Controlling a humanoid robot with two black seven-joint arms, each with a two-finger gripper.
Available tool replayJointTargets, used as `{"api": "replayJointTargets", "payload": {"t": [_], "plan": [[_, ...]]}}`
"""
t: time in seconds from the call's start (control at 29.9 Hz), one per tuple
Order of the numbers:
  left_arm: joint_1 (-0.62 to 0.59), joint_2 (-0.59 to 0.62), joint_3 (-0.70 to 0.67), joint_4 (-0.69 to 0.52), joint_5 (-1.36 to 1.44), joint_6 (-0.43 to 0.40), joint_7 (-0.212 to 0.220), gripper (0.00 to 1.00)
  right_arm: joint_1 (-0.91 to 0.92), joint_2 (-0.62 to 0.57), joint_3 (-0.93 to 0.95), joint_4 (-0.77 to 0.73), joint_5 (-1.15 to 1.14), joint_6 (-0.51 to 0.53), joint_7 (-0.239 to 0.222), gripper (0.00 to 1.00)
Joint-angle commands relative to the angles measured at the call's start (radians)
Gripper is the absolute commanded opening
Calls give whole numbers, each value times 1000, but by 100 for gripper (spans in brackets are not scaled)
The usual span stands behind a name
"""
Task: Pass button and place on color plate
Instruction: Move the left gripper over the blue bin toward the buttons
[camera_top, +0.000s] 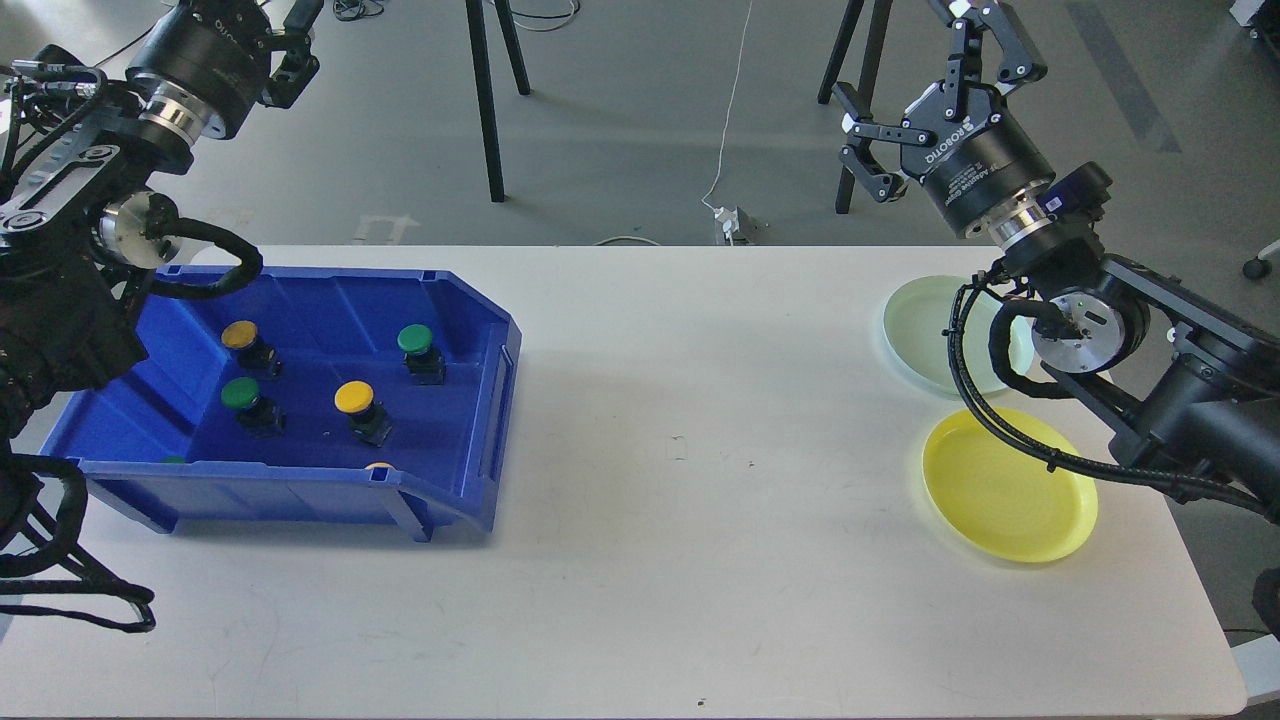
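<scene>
Several buttons with black bases lie in the blue bin (470, 420) at the left: a yellow button (239, 335), a green button (415, 340), another green button (240, 393) and another yellow button (354, 397). Two more caps peek over the bin's front wall. A pale green plate (925, 330) and a yellow plate (1005, 485) sit at the table's right end, both bare. My right gripper (897, 55) is raised above the far table edge, open and holding nothing. My left gripper (300, 35) is raised behind the bin, partly cut off by the top edge.
The white table (700, 500) stretches between the bin and the plates. My right arm's cables hang over both plates. Tripod legs (488, 100) and a power cable stand on the floor beyond the table.
</scene>
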Motion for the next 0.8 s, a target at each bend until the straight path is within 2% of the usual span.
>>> {"api": "replayJointTargets", "payload": {"t": [0.0,0.17,0.33,0.43,0.5,0.6,0.67,0.77], "plan": [[2,-13,6,-1,0,0,0,100,-2,33,21,-33,0,-1,0,99],[-7,-16,-14,-2,-14,0,0,100,3,47,24,-38,1,-2,0,99],[-1,-20,-116,-2,-65,0,0,100,1,47,24,-38,3,-4,0,99],[5,-39,-173,-68,-71,0,0,100,0,46,24,-38,5,-4,0,99],[36,-36,-239,-164,-75,0,0,100,-2,46,24,-38,5,-4,0,99],[79,15,-320,-413,-75,0,0,100,-3,44,23,-38,5,-5,0,99],[84,90,-319,-571,-56,0,0,100,-5,40,24,-38,5,-5,0,99],[74,191,-266,-746,59,0,0,100,-11,34,24,-36,5,-7,0,99]]}}
